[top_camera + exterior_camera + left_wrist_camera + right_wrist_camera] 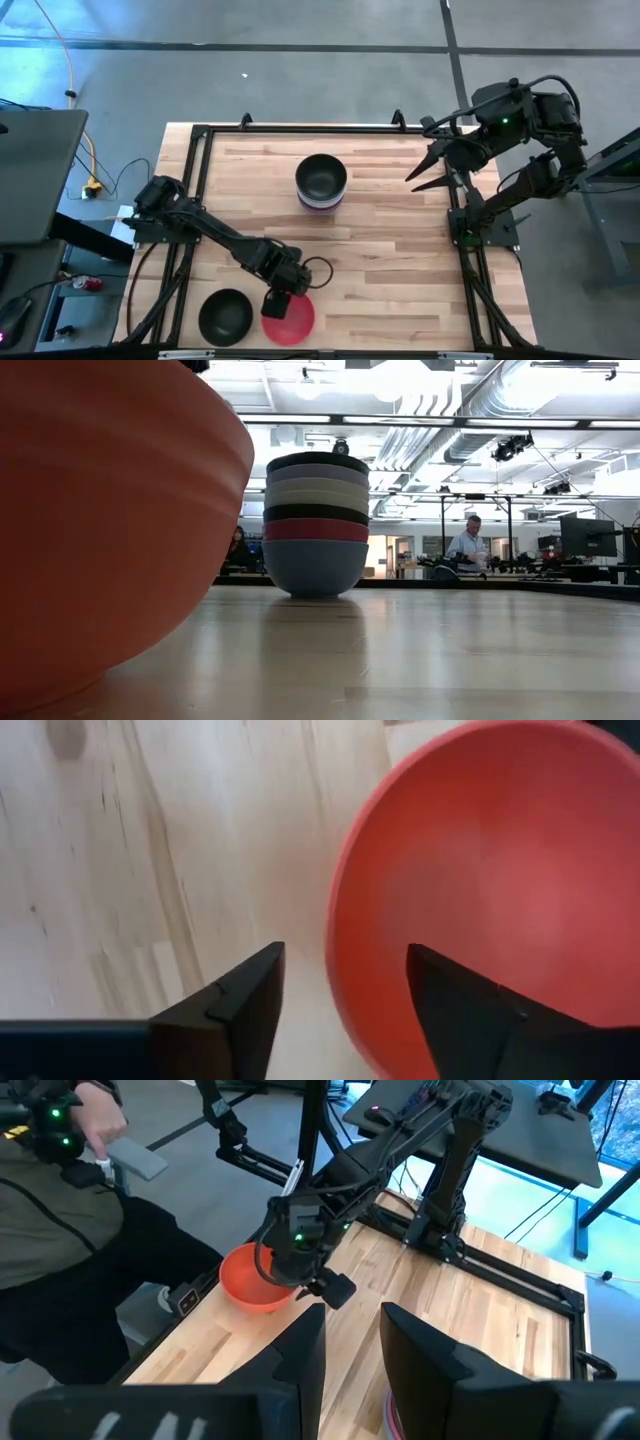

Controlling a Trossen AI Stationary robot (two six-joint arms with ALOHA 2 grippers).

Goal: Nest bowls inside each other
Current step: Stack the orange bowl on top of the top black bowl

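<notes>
Pale, smooth-grained wooden table point(380, 260) framed in black metal rail point(300, 129); smooth, softly sheened plastic red bowl point(500, 870), stacked bowls point(317, 525) equally smooth; matt dark left gripper fingers point(250, 1010).

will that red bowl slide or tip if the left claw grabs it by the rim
The red bowl looks like thin, smooth plastic, so probably light and apt to skid on the wooden table. Its rounded sides suggest it may rock under the left claw, whose open fingers straddle the rim.

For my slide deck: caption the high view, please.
Left end effector straddles the red bowl's rim; black bowl beside it, stack mid-table.
</notes>
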